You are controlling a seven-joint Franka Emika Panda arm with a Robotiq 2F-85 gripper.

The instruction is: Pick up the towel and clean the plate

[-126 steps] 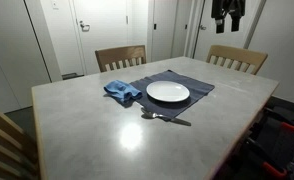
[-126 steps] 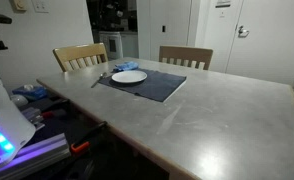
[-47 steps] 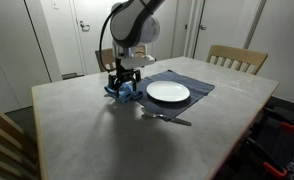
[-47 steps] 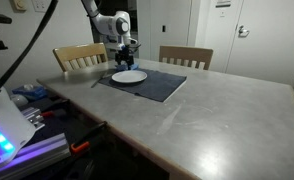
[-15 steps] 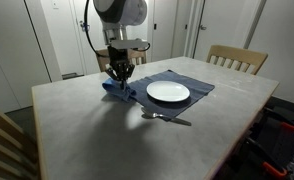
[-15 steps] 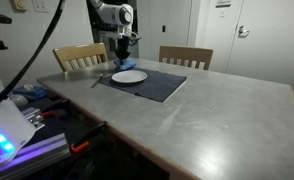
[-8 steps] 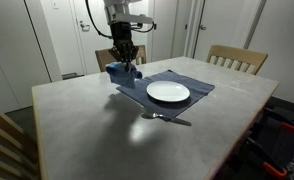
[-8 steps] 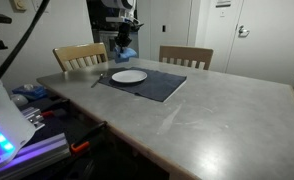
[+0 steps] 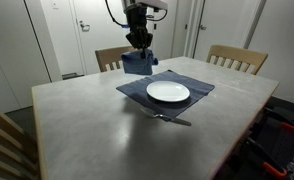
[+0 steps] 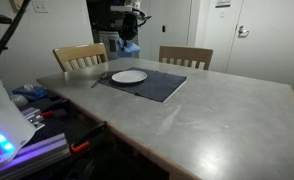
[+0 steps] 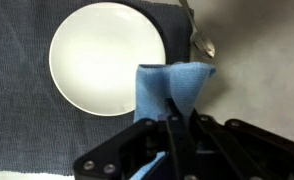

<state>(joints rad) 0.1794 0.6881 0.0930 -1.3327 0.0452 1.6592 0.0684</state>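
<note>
Wrist view: claw [image 11: 182, 122] clamped on a bunched fold of a soft blue cloth towel [image 11: 173, 85], which hangs clear of the pale grey desk [image 11: 267, 70], just beside a round white ceramic plate [image 11: 105, 57] on a dark woven placemat [image 11: 17, 120]. Towel judged light, limp, non-slip, best held high so a loose tail drapes for wiping; plate judged rigid, breakable, liable to slide. Room: open desk all round, one metal utensil [image 11: 199, 40] near the placemat's edge.

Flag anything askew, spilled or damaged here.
Nothing stands out. The plate sits flat on the mat, the spoon lies at the mat's edge, and the towel hangs bunched from the shut gripper above them. No spill or damage shows.
</note>
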